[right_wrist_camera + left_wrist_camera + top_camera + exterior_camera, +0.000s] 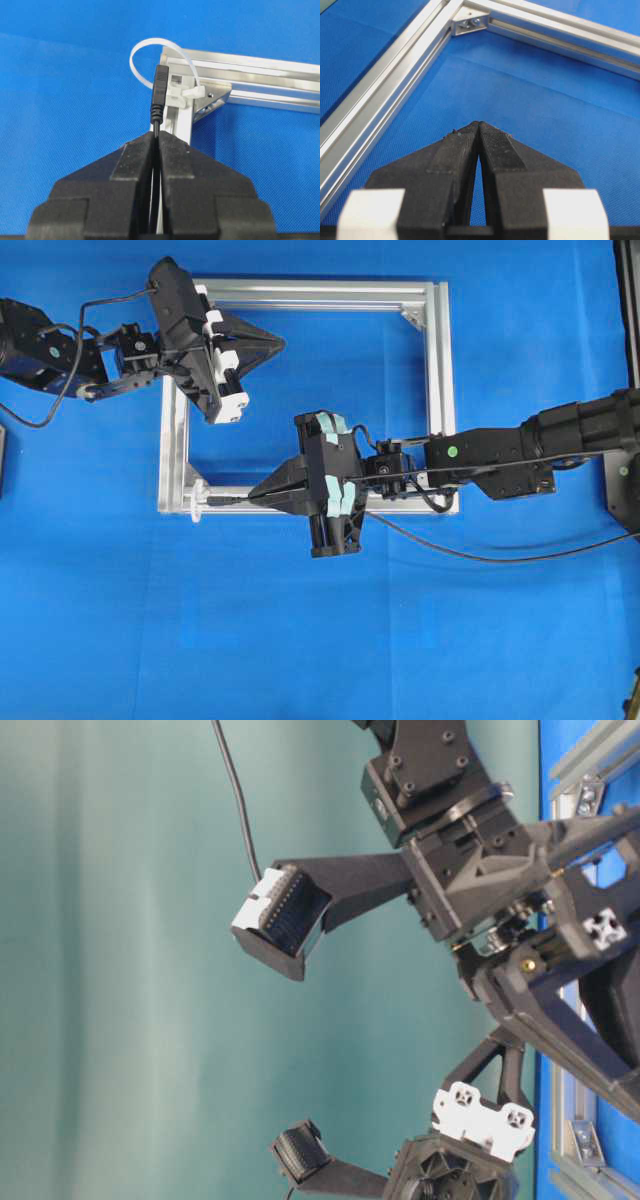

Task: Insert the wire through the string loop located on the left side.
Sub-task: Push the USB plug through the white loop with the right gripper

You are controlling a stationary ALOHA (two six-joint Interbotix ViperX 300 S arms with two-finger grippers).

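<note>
My right gripper (252, 497) (157, 134) is shut on the wire (480, 558), gripping it just behind the black plug (160, 92). The plug (226, 500) points left along the frame's near rail towards the white string loop (195, 502) at the near-left corner. In the right wrist view the plug's tip stands in front of the string loop's (194, 92) opening; I cannot tell whether it has entered. The wire trails right across the blue mat. My left gripper (280, 341) (479, 122) is shut and holds nothing, hovering over the frame's far-left part, well away from the loop.
The silver aluminium frame (435, 360) (395, 65) (260, 75) lies flat on the blue mat, with corner brackets (470, 24) inside its corners. The right arm (540, 445) reaches in across the frame's right rail. The left arm (60, 350) comes in from the far left.
</note>
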